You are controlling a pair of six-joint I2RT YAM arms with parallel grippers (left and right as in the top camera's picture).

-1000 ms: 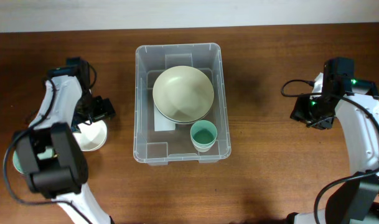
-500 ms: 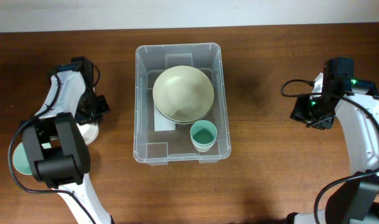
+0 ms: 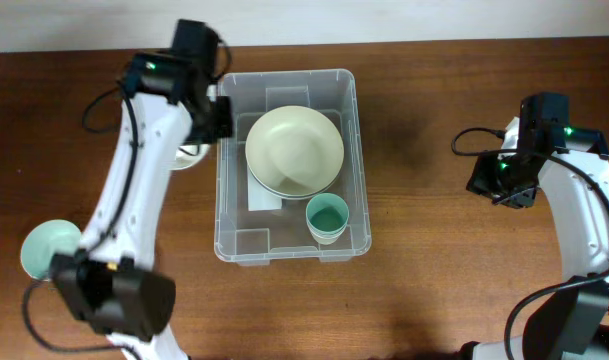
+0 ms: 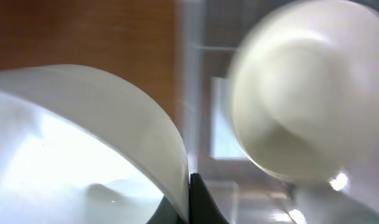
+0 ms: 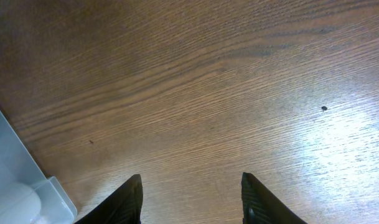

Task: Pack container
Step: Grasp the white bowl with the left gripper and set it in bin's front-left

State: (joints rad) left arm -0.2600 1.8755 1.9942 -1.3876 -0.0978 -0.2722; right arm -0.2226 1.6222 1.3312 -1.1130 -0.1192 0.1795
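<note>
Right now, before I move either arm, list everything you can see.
container: 1, clear, table centre
big bowl: 1, cream, inside the container, far half
cup: 1, teal, inside the container, near right corner
label: 1, white, on the container's floor, partly under the big bowl
white bowl: 1, white, in the left claw, just outside the container's left wall
teal bowl: 1, teal, on the table by the left arm's base
table: 1, brown wood
left claw: 1, black, shut on the white bowl's rim
right claw: 1, black, open over bare table, right of the container
</note>
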